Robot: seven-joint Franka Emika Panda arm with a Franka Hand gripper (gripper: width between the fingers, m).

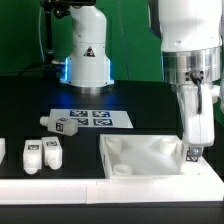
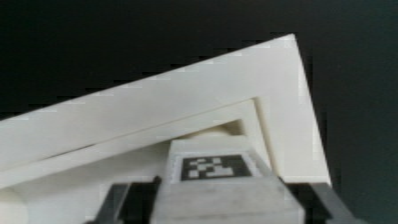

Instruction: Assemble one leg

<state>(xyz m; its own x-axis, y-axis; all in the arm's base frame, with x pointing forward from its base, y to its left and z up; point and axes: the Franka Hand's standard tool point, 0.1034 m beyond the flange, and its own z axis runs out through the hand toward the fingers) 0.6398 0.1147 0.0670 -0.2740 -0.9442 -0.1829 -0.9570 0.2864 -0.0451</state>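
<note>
My gripper (image 1: 193, 150) hangs over the right end of the large flat white panel (image 1: 140, 157) in the exterior view. It is shut on a white leg (image 1: 194, 147) with a black-and-white tag on its side. In the wrist view the leg (image 2: 221, 183) sits between my two dark fingers (image 2: 125, 198), its tag facing the camera. Below it lies the panel's corner (image 2: 196, 95) with a round hole (image 2: 217, 131) just beyond the leg's tip. Three more legs lie on the table: one (image 1: 62, 124) on its side, two (image 1: 42, 153) lying side by side.
The marker board (image 1: 92, 118) lies flat behind the panel. The arm's white base (image 1: 87, 55) stands at the back. Another white piece (image 1: 2, 152) shows at the exterior view's left edge. The table (image 1: 150, 105) is black.
</note>
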